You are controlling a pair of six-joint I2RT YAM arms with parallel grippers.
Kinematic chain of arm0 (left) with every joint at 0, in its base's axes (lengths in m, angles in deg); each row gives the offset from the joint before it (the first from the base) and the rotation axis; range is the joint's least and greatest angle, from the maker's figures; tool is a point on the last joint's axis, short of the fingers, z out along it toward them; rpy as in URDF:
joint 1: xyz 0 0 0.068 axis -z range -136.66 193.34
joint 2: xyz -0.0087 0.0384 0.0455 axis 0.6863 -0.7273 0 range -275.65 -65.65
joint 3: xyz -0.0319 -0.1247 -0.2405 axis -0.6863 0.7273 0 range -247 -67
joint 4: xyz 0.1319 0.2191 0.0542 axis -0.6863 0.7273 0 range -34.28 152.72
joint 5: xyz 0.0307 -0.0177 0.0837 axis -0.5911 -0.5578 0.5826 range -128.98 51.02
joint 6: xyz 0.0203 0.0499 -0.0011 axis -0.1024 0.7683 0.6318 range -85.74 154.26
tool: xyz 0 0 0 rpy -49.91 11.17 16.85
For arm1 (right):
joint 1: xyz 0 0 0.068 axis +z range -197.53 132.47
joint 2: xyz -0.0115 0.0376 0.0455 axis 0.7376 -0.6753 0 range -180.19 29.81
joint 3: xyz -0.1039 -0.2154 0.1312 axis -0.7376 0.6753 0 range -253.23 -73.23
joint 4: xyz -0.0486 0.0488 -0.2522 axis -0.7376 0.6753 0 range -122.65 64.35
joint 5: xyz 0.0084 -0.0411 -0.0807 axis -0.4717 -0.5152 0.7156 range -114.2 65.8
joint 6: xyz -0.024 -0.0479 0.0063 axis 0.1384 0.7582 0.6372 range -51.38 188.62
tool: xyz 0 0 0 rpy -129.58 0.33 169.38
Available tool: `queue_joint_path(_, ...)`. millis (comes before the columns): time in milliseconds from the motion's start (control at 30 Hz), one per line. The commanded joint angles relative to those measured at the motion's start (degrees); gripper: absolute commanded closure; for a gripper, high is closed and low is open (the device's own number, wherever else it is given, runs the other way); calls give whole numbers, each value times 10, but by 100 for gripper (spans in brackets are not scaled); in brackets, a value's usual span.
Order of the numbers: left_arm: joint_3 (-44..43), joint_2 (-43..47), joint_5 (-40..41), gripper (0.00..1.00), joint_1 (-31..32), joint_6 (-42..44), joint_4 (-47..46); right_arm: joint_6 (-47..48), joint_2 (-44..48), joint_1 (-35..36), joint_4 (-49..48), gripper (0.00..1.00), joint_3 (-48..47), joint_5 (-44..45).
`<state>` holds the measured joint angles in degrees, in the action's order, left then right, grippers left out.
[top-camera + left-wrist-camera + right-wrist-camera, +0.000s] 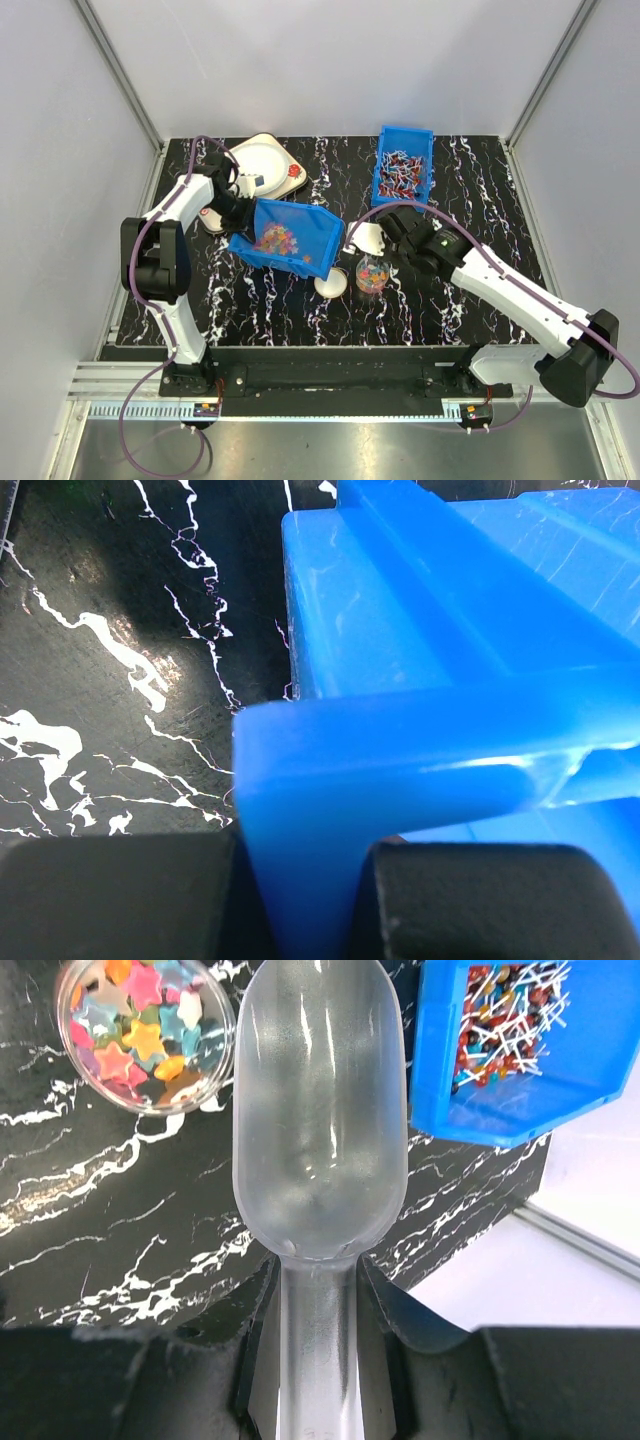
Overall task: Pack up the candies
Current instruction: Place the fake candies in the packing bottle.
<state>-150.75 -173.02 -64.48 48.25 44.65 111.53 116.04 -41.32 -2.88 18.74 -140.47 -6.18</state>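
Black marbled table, candy scooping under way.
The left gripper clamps the rim of the blue bin, tilting it, apparently to pool its contents; right of the bin, the right gripper grasps an empty scoop near the part-filled jar; most candies lie in the bin's low corner.

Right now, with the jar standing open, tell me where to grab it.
Take the jar by its round outer wall just below the rim, coming straight down with one finger each side. It stands upright, open, with candies inside, so keep it level. The lid and the tilted bin sit close on its left, so the right side looks freer.
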Motion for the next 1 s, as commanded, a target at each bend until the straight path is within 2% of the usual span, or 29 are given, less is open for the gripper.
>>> queue_joint_path(0,-1,23,-39,100,-2,-13,-8,12,-4,6,-36,100,-19,-22)
queue_joint_path(300,2,40,-53,100,-2,-8,-7,-6,-62,6,-84,100,-12,-43)
queue_joint_path(567,0,46,-57,100,-2,-7,-8,-39,-113,6,-103,100,-46,-81)
queue_joint_path(967,0,32,-62,100,-1,-8,-8,-80,-99,6,-107,100,-68,-161)
